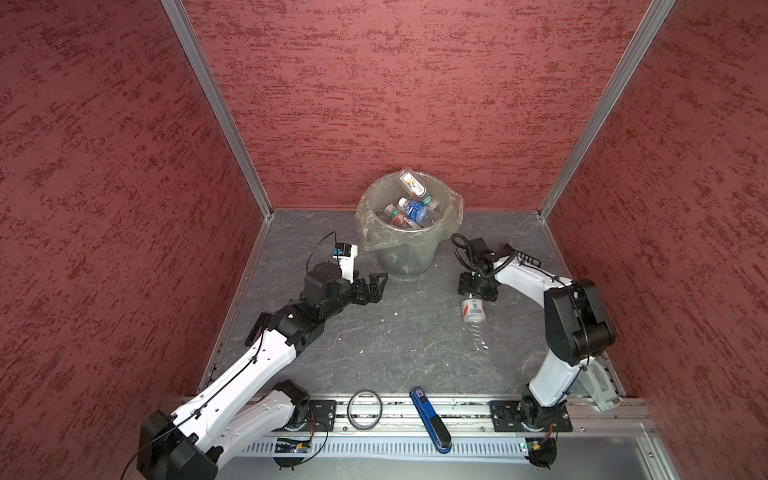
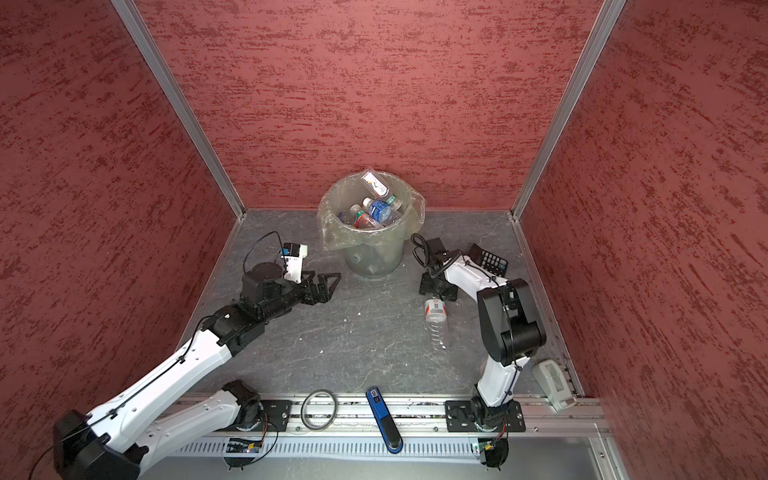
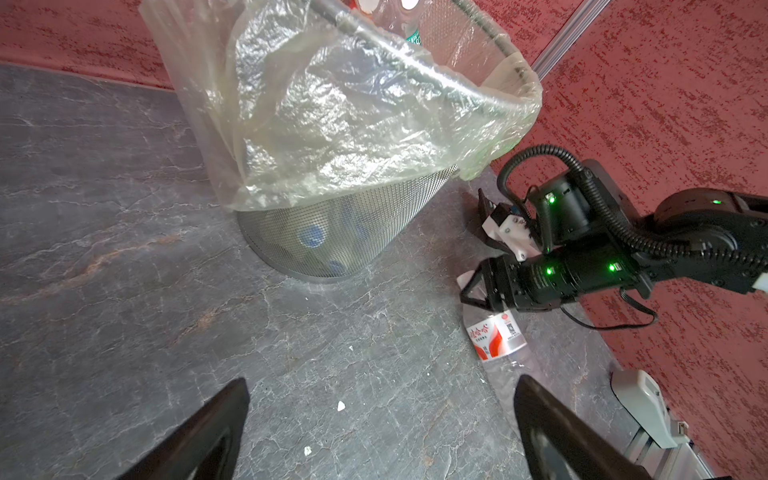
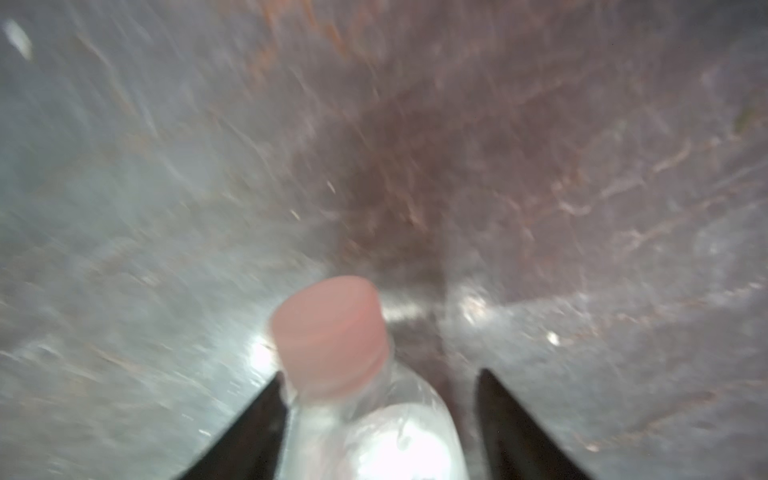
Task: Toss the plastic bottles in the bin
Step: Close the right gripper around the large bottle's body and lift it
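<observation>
The bin (image 1: 409, 249), a round grey basket lined with a crinkly clear bag, stands at the back middle and holds several plastic bottles (image 1: 415, 210). One clear bottle with a red-and-white label (image 1: 473, 316) (image 2: 435, 318) (image 3: 496, 338) lies on the floor to the bin's right. My right gripper (image 1: 471, 296) (image 3: 478, 286) (image 4: 380, 399) straddles its neck behind the pink cap (image 4: 330, 332); one finger touches the neck and the other stands clear of it. My left gripper (image 1: 376, 286) (image 3: 382, 384) hangs open and empty over bare floor left of the bin.
A blue-and-black stapler (image 1: 430, 419) and a grey ring (image 1: 365, 409) lie on the front rail. A black calculator (image 2: 490, 259) sits behind the right arm, and a grey-white device (image 2: 555, 380) lies in the front right corner. Red walls close three sides.
</observation>
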Robot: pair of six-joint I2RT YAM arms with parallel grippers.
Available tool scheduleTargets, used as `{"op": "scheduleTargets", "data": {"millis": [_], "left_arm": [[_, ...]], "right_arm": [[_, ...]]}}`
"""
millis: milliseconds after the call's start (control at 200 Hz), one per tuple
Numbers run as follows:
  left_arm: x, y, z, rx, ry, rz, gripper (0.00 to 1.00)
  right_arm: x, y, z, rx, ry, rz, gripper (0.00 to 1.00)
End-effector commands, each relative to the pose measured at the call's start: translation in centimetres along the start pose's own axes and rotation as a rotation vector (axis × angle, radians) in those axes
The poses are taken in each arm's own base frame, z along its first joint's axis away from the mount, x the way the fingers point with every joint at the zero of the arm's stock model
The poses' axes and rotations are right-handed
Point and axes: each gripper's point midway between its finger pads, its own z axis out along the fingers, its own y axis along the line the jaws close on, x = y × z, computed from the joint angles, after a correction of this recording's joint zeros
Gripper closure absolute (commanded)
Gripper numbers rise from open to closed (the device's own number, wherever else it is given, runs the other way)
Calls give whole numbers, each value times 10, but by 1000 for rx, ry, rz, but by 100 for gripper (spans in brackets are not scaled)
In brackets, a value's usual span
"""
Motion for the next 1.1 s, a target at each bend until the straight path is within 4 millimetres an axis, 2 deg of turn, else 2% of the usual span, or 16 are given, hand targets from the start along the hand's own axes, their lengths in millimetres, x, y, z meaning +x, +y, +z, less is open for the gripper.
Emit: {"op": "scheduleTargets", "data": {"millis": [0, 115, 220, 441, 511, 576, 636, 787, 942, 1097], "left_arm": [[5, 3, 0, -2, 14, -15, 0], [5, 3, -2, -6, 17, -17, 0], [5, 3, -6, -6, 17, -16, 0], [8, 6, -9, -25, 23, -9, 0], [9, 7, -8, -25, 24, -13, 0], [10, 7, -6, -23, 27, -18, 0], [11, 7, -3, -22, 36, -22, 0], [16, 6, -1, -22, 57, -21, 0], [25, 8, -4, -33, 71, -23, 1], [32, 10, -8, -46, 78, -25, 0]], "right_arm": [[-23, 10, -10, -28, -60, 13, 9], [-24, 12, -26, -56, -87, 15, 4], [-9, 1, -42, -42, -98, 26, 2], [65, -20, -57, 15, -73, 53, 1], [86, -14, -56, -31, -49, 47, 1], [96, -5, -56, -74, -41, 28, 1], [98, -2, -56, -84, -47, 19, 1], [100, -19, -35, 31, -42, 3, 2], [89, -18, -13, 87, -54, -16, 8], [75, -11, -12, 102, -68, -58, 20]]}}
